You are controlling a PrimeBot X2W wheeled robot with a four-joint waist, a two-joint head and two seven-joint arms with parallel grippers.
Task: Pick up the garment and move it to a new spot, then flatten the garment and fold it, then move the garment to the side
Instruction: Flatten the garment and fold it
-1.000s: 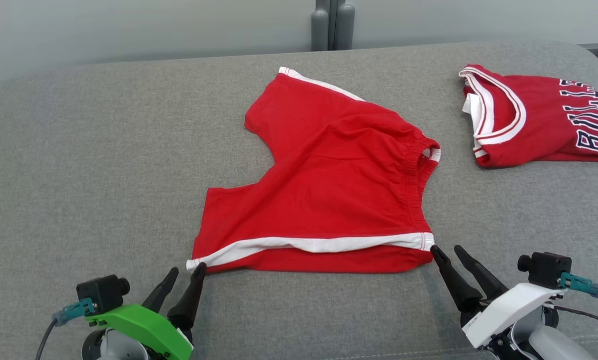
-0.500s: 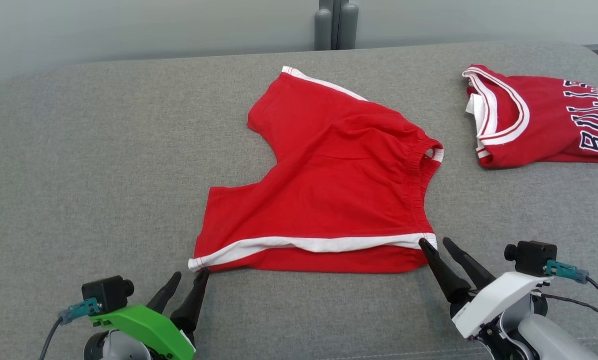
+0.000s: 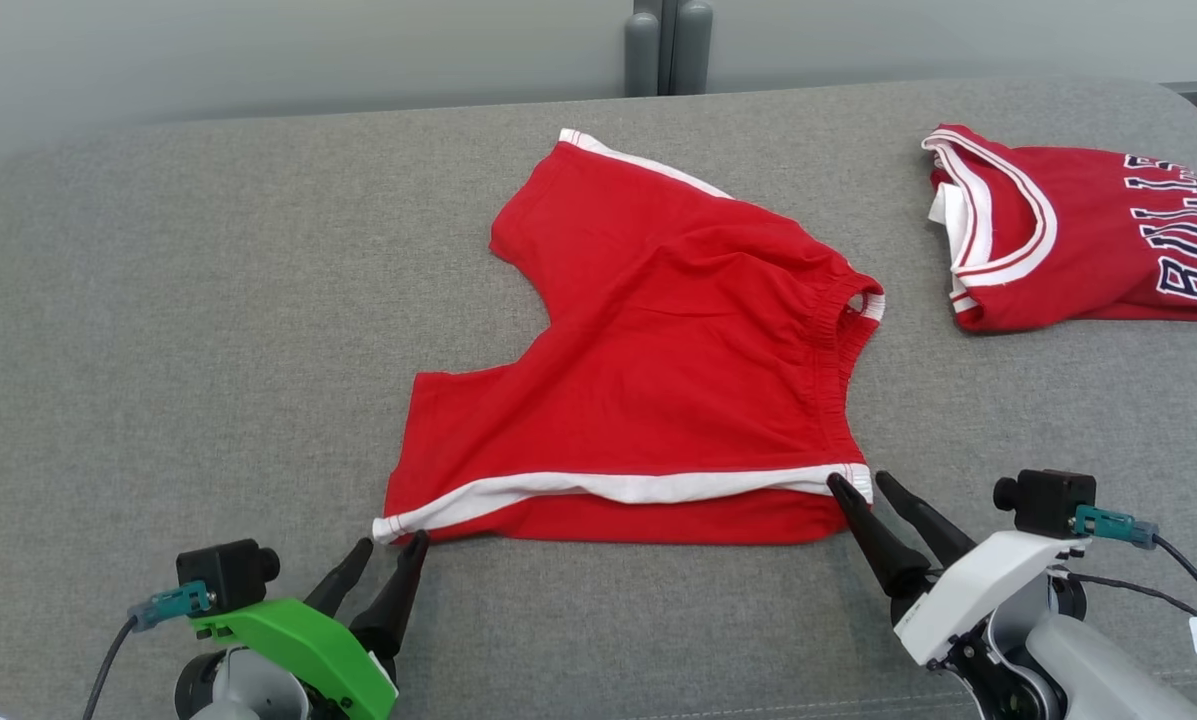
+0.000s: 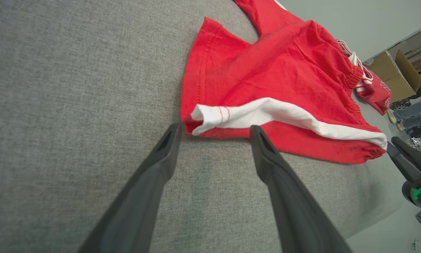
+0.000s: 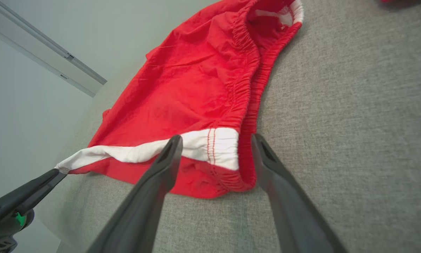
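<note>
The garment is a pair of red shorts [image 3: 658, 370] with white side stripes, spread on the grey cushioned surface [image 3: 208, 330]. My left gripper [image 3: 390, 545] is open at the near left hem corner; in the left wrist view that white-striped corner [image 4: 210, 117] lies just beyond and between the fingertips. My right gripper [image 3: 858, 482] is open at the near right waistband corner. In the right wrist view that elastic corner of the shorts [image 5: 228, 154] sits between the two fingers. Nothing is gripped.
A second red garment, a folded jersey [image 3: 1088, 240] with white trim and dark letters, lies at the far right. A grey post [image 3: 666, 45] stands behind the far edge. A cardboard box [image 4: 393, 72] and a person's legs [image 4: 412, 112] show beyond the surface.
Both grippers have crept forward toward the shorts' near corners; the right one has moved left and now straddles the waistband corner. The shorts have not moved.
</note>
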